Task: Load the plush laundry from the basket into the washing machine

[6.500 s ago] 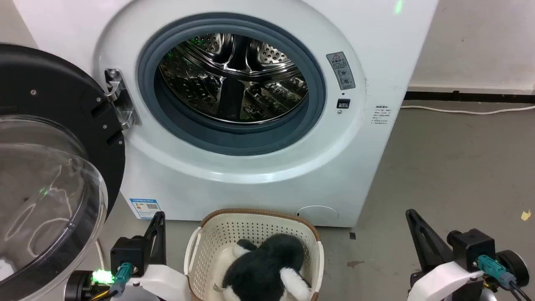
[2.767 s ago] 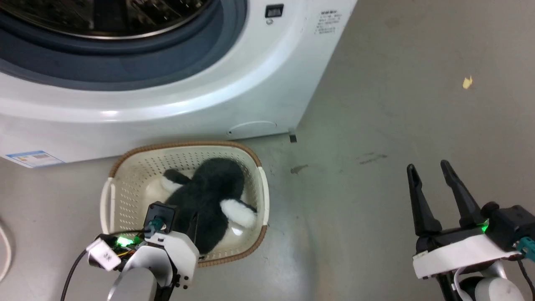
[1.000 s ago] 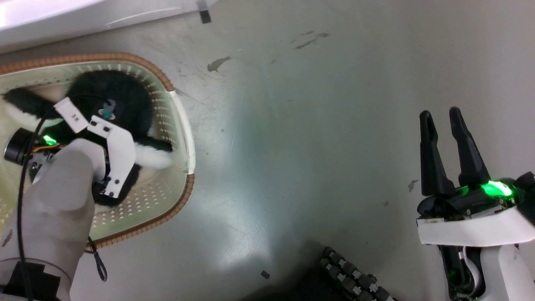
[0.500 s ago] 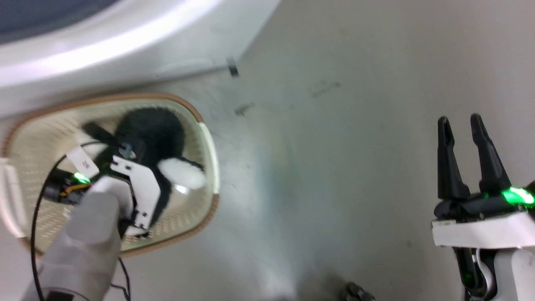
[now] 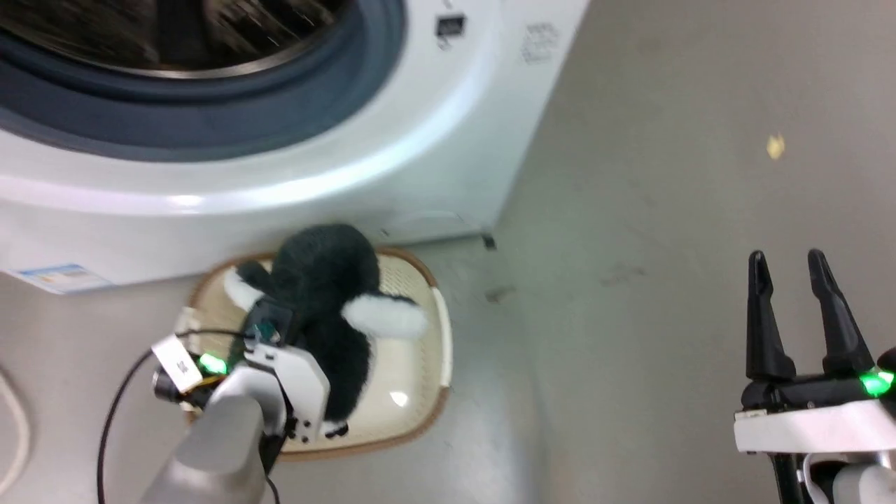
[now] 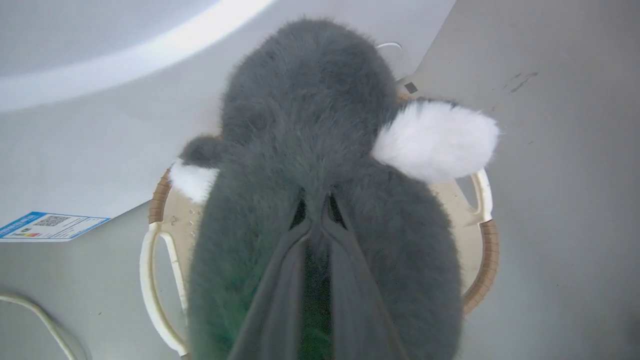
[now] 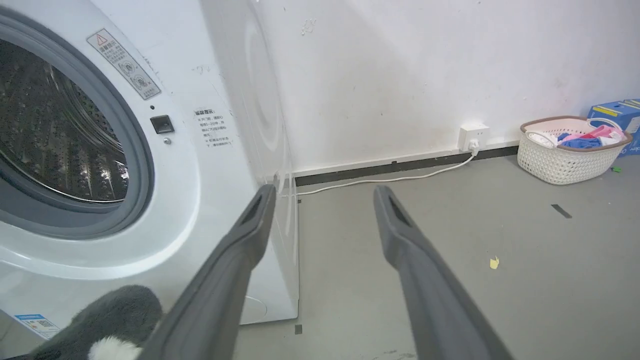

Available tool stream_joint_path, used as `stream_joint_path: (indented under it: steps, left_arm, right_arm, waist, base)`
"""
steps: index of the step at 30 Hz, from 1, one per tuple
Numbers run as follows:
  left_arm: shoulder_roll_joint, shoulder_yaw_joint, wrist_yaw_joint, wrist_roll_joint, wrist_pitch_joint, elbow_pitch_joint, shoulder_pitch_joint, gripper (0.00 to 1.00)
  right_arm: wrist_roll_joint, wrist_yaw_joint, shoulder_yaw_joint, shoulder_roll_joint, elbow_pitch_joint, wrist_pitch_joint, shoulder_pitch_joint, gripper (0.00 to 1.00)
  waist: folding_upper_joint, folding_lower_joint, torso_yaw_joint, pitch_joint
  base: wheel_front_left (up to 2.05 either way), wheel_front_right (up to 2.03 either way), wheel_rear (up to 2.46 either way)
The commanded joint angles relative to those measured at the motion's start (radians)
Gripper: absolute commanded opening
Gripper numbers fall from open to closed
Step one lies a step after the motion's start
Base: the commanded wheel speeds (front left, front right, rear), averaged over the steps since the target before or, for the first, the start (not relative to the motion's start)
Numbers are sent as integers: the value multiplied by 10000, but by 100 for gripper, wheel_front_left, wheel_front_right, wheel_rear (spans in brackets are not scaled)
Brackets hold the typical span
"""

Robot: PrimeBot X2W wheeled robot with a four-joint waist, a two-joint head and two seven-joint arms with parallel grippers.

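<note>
The black plush laundry (image 5: 323, 276) with white patches hangs lifted above the cream basket (image 5: 423, 329), which rests on the floor before the washing machine (image 5: 294, 154). My left gripper (image 6: 315, 212) is shut on the plush laundry (image 6: 310, 130), its fingertips sunk into the fur over the basket (image 6: 480, 200). In the head view the left wrist covers those fingers. My right gripper (image 5: 792, 269) stands open and empty at the lower right, well clear of the basket. From the right wrist, the open gripper (image 7: 322, 192) faces the wall and floor beside the washing machine (image 7: 200, 150), with the plush laundry (image 7: 105, 315) at the lower left.
The drum opening with its grey gasket (image 5: 210, 119) is above the basket. A white cable (image 5: 14, 420) lies on the floor at left. A second basket of clothes (image 7: 570, 150) and a blue box (image 7: 617, 112) sit by the far wall. A wall socket (image 7: 472, 135) feeds a cord.
My left gripper has raised the plush laundry out of the basket. The head camera has tilted up, bringing the washer opening back into view. The right gripper stays open.
</note>
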Motion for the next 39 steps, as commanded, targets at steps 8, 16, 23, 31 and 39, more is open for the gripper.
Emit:
stream_joint_path:
  steps: [8, 16, 23, 31, 39]
  left_arm:
    - [-120, 249, 314, -195, -417, -1857, 1102, 0]
    - [215, 1048, 999, 23, -424, -6427, 2566, 0]
    - [470, 1709, 1328, 373, -426, -9563, 3013, 0]
    - [856, 1944, 1223, 372, 352, -9700, 1355, 0]
    - [1878, 2404, 946, 479, 1591, -8814, -1357, 0]
  right_arm:
    - [-188, -9, -113, -8, -25, -44, 621, 100]
    - [-292, -9, -167, -8, -72, -44, 960, 100]
    - [-298, -9, -122, -8, -196, -44, 911, 100]
    - [-74, -9, 173, -8, -400, -44, 377, 100]
    - [500, -9, 263, -8, -451, -44, -415, 100]
  waist:
    - [0, 1, 1130, -1638]
    - [0, 1, 1448, -2032]
    - [0, 1, 1452, -1727]
    - [0, 1, 791, -272]
    - [0, 1, -280, 1696]
  base:
    - [0, 0, 0]
    - [0, 0, 0]
    - [0, 0, 0]
    - [0, 0, 0]
    - [0, 0, 0]
